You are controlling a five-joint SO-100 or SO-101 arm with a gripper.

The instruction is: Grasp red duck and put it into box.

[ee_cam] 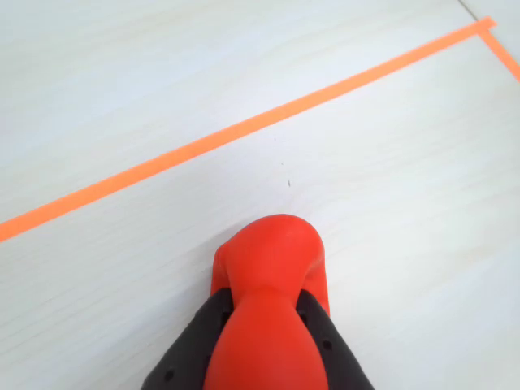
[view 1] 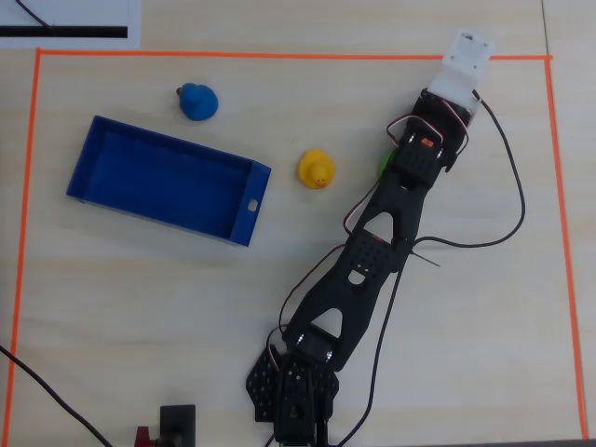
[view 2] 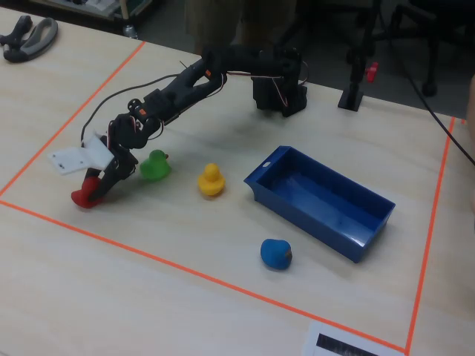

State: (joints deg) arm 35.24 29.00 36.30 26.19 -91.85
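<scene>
The red duck (ee_cam: 272, 268) is squeezed between the black jaws of my gripper (ee_cam: 265, 309) at the bottom of the wrist view. In the fixed view the gripper (view 2: 95, 188) holds the red duck (view 2: 83, 196) low at the table's left, near the orange tape. In the overhead view the arm's white wrist mount (view 1: 466, 58) hides both. The blue box (view 1: 250, 207) lies open and empty at the left of the overhead view, far from the gripper. It sits right of centre in the fixed view (view 2: 297, 213).
A green duck (view 2: 154, 165) sits just beside the gripper, with a yellow duck (view 2: 211, 180) further right and a blue duck (view 2: 275, 254) in front of the box. Orange tape (ee_cam: 244, 130) borders the work area. Cables trail along the arm (view 1: 372, 251).
</scene>
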